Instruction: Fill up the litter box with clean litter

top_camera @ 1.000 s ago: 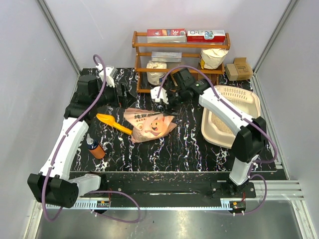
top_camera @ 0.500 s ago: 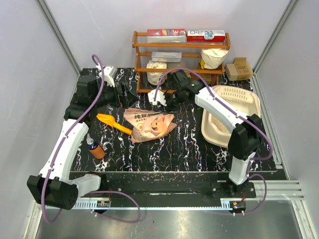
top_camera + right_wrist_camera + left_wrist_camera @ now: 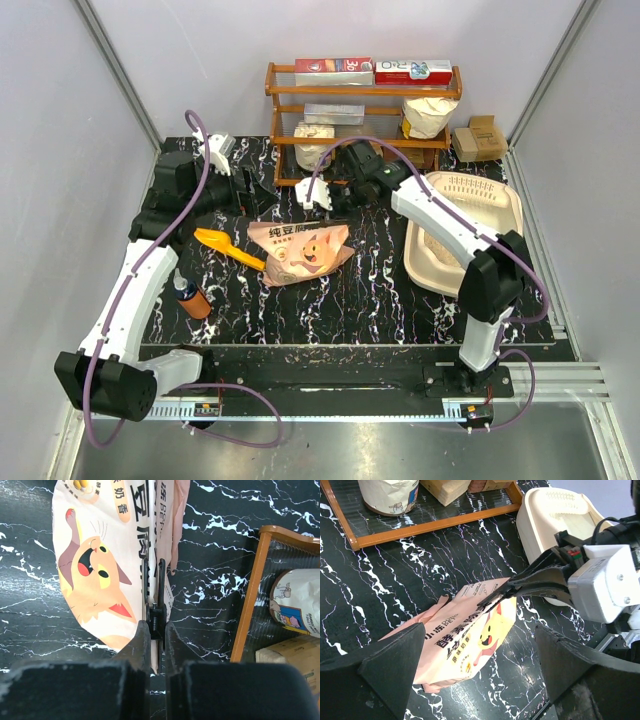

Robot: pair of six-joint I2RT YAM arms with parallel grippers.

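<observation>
The work surface is a black, white-veined table [image 3: 380, 290] closed in by pale walls. The pink-orange litter bag [image 3: 300, 250] lies flat near its middle, cartoon cat face up, and serves as reference for all positions below.

Right gripper [image 3: 154, 587]: fingers closed on the thin back edge of the bag. The wrist view shows the two fingers almost together with the folded edge pinched between them. The left wrist view confirms the pinch at the bag's upper corner. The bag's body rests on the table.

Left gripper [image 3: 480, 630]: jaws spread wide, gripping nothing. It hangs behind and left of the bag, apart from it and aimed down at it.

Litter box [image 3: 515, 210]: right of the bag, well apart, on the table with its slotted rim section at the far end. The right arm crosses over its near-left part. Whether granules lie on its floor cannot be told.

Other items:
- A yellow scoop [image 3: 228, 247] lies just left of the bag, its handle end next to the bag's left edge.
- A small brown bottle [image 3: 192, 297] stands to the bag's near left.
- A wooden rack [image 3: 360, 95] stands behind the bag and holds boxes and white sacks [image 3: 428, 115].
- A cardboard carton [image 3: 480, 138] sits to the bag's far right, beyond the litter box.
</observation>
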